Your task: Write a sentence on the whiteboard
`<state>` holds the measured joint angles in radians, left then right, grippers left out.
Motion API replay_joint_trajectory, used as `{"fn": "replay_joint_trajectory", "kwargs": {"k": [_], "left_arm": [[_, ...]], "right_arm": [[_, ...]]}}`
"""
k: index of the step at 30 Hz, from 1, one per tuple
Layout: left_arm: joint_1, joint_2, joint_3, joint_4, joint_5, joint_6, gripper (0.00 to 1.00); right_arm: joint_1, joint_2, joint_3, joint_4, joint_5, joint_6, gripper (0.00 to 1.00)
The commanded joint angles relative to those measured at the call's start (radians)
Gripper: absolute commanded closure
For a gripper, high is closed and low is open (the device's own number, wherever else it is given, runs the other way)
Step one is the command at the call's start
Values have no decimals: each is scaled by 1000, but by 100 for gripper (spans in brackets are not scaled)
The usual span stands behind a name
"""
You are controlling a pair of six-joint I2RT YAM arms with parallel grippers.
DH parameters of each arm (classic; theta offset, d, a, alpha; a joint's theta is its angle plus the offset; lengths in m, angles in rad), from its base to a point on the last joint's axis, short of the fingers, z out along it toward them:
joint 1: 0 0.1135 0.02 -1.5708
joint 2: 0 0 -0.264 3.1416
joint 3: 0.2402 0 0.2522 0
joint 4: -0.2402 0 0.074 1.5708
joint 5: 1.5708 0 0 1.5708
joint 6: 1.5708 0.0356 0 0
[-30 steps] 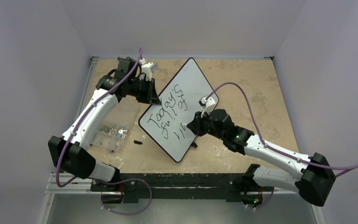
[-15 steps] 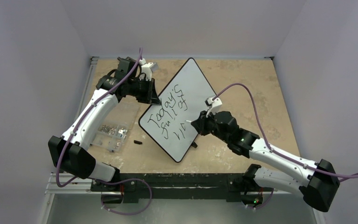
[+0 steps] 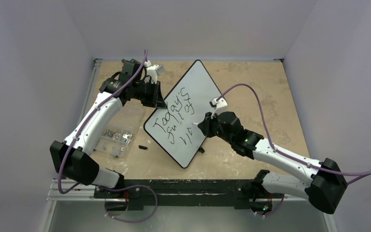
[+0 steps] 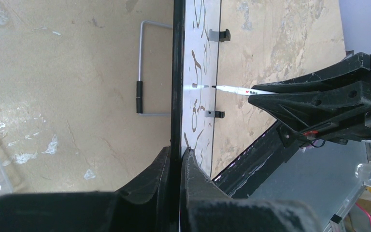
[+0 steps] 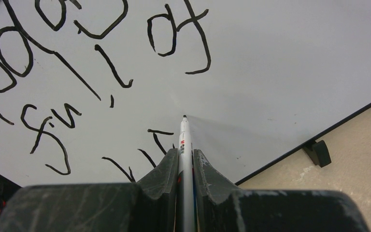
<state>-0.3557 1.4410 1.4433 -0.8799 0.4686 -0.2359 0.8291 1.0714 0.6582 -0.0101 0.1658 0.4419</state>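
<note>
Pinching the whiteboard [image 3: 199,83] by its rim, your left gripper [image 4: 176,153] stood at its left edge; your right gripper [image 5: 185,155] clamped a marker [image 5: 184,135], tip beside the last strokes of the sentence [image 3: 173,114] on the whiteboard's face.

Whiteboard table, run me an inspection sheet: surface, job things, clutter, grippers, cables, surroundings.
Surface: tan tabletop, scuffed with pale patches.
Job's things: whiteboard propped at a tilt; sentence in black, starts "Today's", third line barely begun.
Clutter: clear box of screws left of the board; small black piece beside it.
Grippers: left gripper shut on the whiteboard's rim; right gripper shut on a marker, tip at the board.
Cables: purple cables run along both arms.
Surroundings: plain pale walls; clear plastic bottles and other clutter beyond the table's edge.
</note>
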Motion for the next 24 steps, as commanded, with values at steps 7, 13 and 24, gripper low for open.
{"fn": "replay_joint_trajectory", "kwargs": {"k": [7,13,24], "left_arm": [[14,-22,8,12,-168,37,100],[14,-22,8,12,-170,38,100],[14,-21,9,12,-167,37,100]], "right_arm": [[-13,30,51,59,-12,-25,100],[-15,27,13,66,-27,-10,100],[-15,-14,-101,55,-44,33,100]]}}
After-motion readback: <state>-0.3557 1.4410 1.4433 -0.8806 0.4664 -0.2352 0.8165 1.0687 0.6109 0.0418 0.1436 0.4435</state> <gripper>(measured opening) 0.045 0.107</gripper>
